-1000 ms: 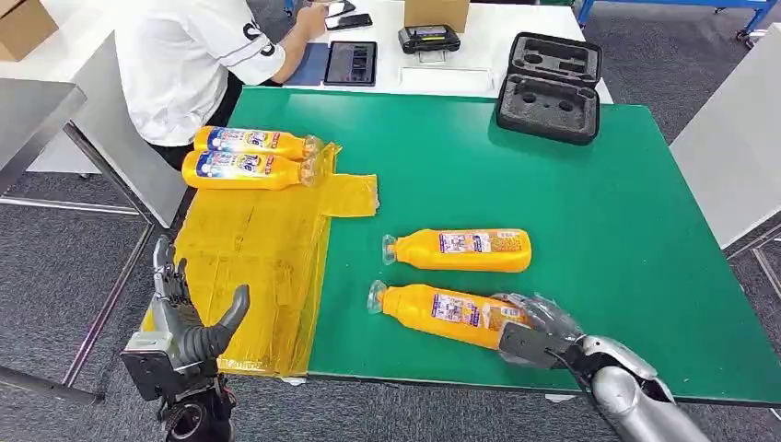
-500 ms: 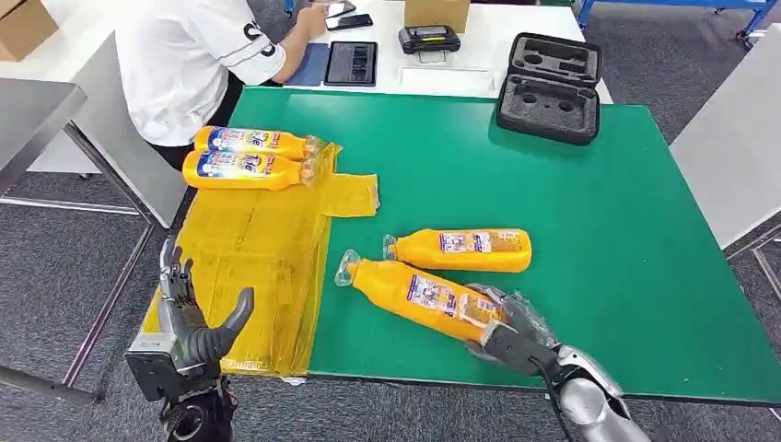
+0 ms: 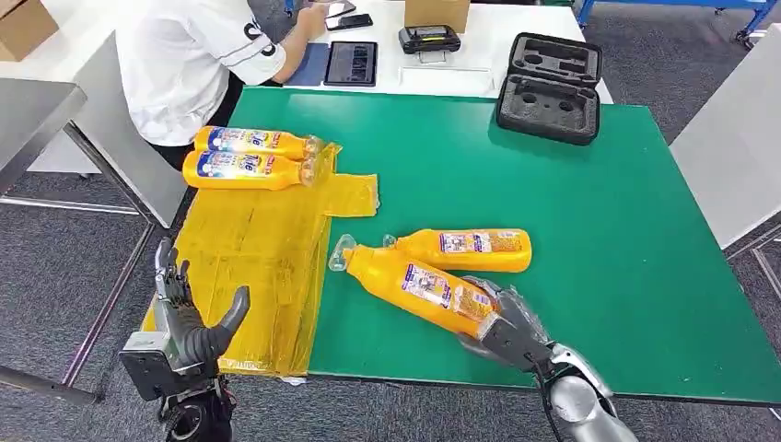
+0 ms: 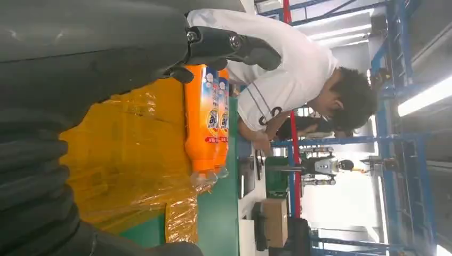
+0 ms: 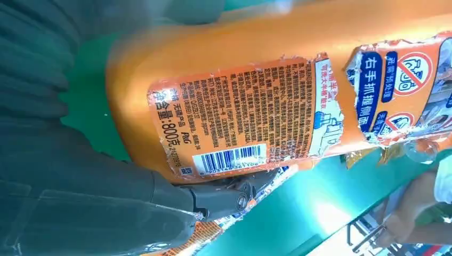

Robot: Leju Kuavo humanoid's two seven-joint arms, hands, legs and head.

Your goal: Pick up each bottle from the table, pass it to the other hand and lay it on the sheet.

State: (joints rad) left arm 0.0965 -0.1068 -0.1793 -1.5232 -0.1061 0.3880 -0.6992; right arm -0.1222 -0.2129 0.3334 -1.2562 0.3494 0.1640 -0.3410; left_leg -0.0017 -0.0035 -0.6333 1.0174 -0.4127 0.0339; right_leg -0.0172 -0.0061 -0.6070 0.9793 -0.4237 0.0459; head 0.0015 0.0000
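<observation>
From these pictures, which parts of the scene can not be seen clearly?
- Held bottle: its base, head view, covered by the right hand.
- Same bottle, right wrist view: cap end cut off; small label print unreadable.
- Sheet, left wrist view: near part hidden behind the left hand.

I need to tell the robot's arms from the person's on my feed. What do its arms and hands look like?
The left hand is dark grey, with slim jointed fingers, a thick grey thumb and a boxy dark wrist block. The right hand looks alike, on a rounded, shiny silver forearm with a thin black cable.
</observation>
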